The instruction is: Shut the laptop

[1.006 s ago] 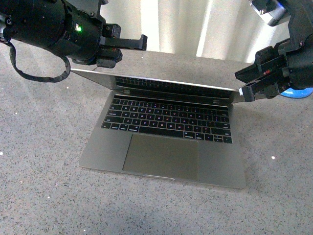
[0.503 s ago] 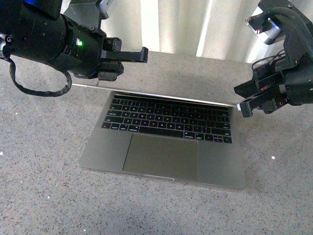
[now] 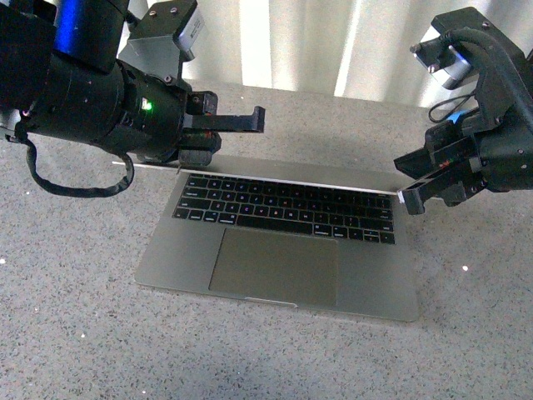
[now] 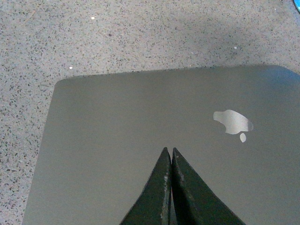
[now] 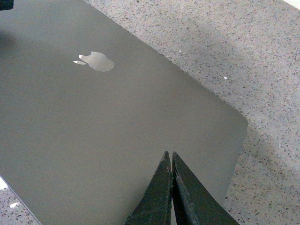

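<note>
The grey-silver laptop (image 3: 275, 268) lies on the speckled table with its black keys and trackpad showing. Its lid (image 3: 275, 180) is tilted far forward, so in the front view it shows only as a thin pale edge over the rear key rows. My left gripper (image 3: 254, 122) is shut and sits behind the lid's left part. My right gripper (image 3: 410, 200) is shut at the lid's right corner. In the left wrist view the shut tips (image 4: 168, 151) rest against the lid's back (image 4: 117, 122), near the apple logo (image 4: 233, 122). The right wrist view shows its shut tips (image 5: 168, 154) on the lid (image 5: 93, 117), near its corner.
The grey speckled table (image 3: 75, 333) spreads around the laptop on all sides. A pale curtain (image 3: 291, 42) hangs behind the table's far edge. A black cable (image 3: 79, 187) loops below my left arm, left of the laptop.
The lid has swung down toward the keyboard, and the screen no longer shows. Both grippers have come down and forward with it, the left arm shifting right.
</note>
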You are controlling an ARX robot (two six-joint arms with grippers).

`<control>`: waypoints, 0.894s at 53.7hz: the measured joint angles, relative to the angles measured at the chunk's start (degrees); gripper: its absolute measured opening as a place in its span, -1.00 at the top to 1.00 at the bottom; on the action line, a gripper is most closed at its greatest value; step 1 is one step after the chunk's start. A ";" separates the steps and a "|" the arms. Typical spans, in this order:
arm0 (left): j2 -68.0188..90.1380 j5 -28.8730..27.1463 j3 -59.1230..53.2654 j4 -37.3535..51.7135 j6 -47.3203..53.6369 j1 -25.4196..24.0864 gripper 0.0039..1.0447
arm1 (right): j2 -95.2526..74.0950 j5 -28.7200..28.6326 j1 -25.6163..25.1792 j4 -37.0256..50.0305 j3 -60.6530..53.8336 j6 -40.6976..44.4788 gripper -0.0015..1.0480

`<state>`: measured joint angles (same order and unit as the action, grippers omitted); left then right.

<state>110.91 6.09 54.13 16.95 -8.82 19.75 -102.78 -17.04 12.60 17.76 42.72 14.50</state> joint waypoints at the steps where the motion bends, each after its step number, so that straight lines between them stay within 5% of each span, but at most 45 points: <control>1: 0.00 -0.02 -0.15 0.02 -0.13 0.04 0.94 | 0.00 0.00 0.02 0.00 -0.04 0.00 0.98; 48: 0.83 0.39 -4.39 4.33 -4.22 0.79 0.94 | -3.21 0.24 -0.07 3.78 -3.72 -1.25 0.98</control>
<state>111.74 6.48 49.74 21.28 -13.04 20.53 -106.00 -16.80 12.53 21.54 39.00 13.26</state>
